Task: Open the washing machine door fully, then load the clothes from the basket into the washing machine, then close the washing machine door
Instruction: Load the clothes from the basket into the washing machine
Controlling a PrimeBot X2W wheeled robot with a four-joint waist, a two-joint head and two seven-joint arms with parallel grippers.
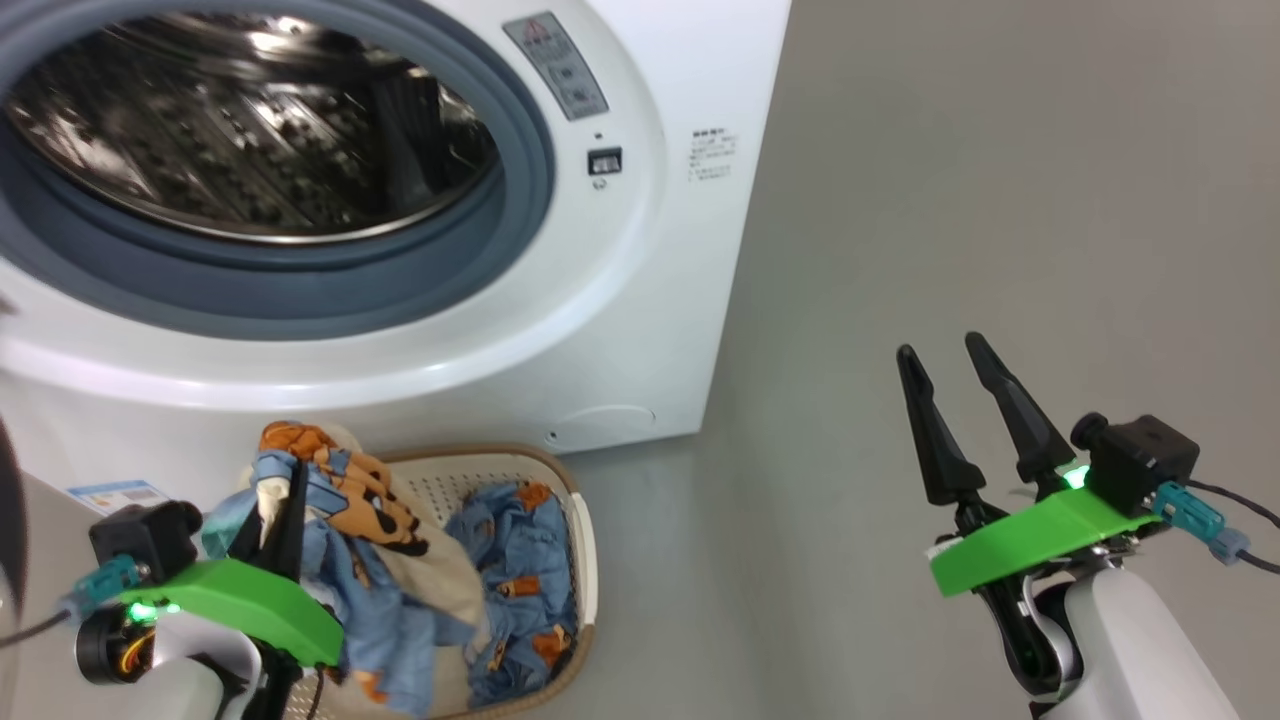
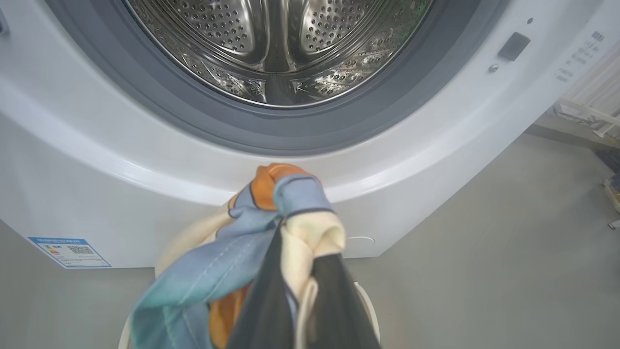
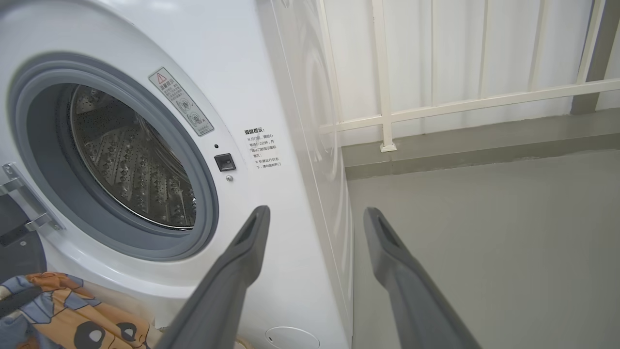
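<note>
The clothes [image 1: 345, 500]: one blue-and-orange bundle pinched in the closed left hand [image 1: 288, 505] above the single basket [image 1: 588, 540], more lying inside it, just before the one washing machine [image 1: 640, 330], its drum [image 1: 250, 130] open. The right hand [image 1: 940, 345] is spread wide, empty, over the floor [image 1: 1000, 150].

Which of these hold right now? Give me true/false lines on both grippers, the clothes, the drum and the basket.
1. The left gripper is shut on a bunch of clothes. True.
2. The right gripper holds cloth. False: its fingers stand apart and empty, over the floor to the right of the washer.
3. Clothes already lie in the drum. False: what shows of it is bare steel.
4. Some clothes lie in the basket. True.
5. The basket stands to the right of the washer. False: it stands right in front of it, below the opening.
</note>
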